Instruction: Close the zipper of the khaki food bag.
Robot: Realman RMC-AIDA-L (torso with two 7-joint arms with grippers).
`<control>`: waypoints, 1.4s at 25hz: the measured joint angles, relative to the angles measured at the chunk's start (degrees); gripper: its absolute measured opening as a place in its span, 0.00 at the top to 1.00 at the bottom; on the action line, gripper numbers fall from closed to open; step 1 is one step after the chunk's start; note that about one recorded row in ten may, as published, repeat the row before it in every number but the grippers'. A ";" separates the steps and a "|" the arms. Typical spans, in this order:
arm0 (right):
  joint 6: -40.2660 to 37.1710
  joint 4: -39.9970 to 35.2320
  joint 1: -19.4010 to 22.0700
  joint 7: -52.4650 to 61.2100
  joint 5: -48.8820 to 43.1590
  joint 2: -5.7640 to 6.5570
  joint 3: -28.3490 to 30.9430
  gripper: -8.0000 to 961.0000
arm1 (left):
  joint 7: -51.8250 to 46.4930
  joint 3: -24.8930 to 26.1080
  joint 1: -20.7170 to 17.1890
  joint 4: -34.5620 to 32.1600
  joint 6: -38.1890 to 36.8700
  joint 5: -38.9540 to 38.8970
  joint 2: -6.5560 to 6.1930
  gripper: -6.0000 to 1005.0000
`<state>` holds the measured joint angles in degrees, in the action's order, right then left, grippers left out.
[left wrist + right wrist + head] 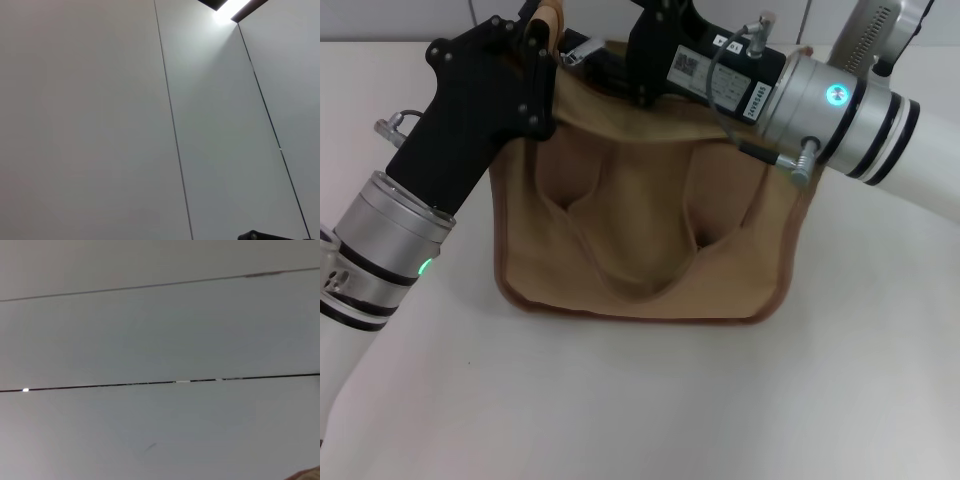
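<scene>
Nearest the camera lies bare white table (650, 400), and on it stands the bag (640, 240), its front panel facing the robot, with two pockets and brown piping along the lower edge. A soft loop of fabric sags down across the front between the pockets.

Further back, both arms reach over the bag's top edge. The left gripper (535, 45) comes in from the left, its black body lying over the bag's top left corner. A tan handle loop (550, 20) shows right at its tip, touching it, but whether the fingers are pinched on that loop or only beside it cannot be told, since the black housing hides them.

The right gripper (660, 40) comes in from the right, its silver wrist over the bag's top right corner and its black body stretched leftward along the top edge. Its tip is above the middle of the top, and its fingers are hidden behind its own body, so their opening cannot be told.

Between the two grippers, at the bag's far top edge, a small silver piece (578, 50) shows, just beside the left gripper; it may be the zipper pull, though that is unclear. The zipper line itself is out of sight behind the top edge.

Both wrist views show mostly pale panels, with a bright lamp in the left one and a bit of tan fabric in the right one.
</scene>
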<state>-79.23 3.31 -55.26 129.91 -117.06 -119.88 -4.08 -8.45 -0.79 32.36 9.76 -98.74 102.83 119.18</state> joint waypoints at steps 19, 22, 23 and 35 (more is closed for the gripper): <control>-0.35 0.52 0.76 0.63 -0.54 0.00 -0.36 0.22 | 0.27 0.42 0.34 -0.13 0.47 0.09 0.00 0.95; -0.70 0.73 1.18 1.34 -0.62 0.01 -0.40 0.22 | 0.28 0.43 0.34 -0.30 0.48 0.09 0.00 0.95; -0.73 0.84 1.38 1.57 -0.63 0.00 -0.40 0.23 | 0.28 0.43 0.34 -0.32 0.49 0.08 0.00 0.95; -1.58 1.09 2.23 2.05 -1.25 0.04 -1.08 0.23 | 0.28 0.44 0.39 -0.35 0.50 -0.18 0.00 0.95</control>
<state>-80.80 4.39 -53.03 131.96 -118.31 -119.84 -5.16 -8.17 -0.35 32.75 9.40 -98.24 102.65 119.18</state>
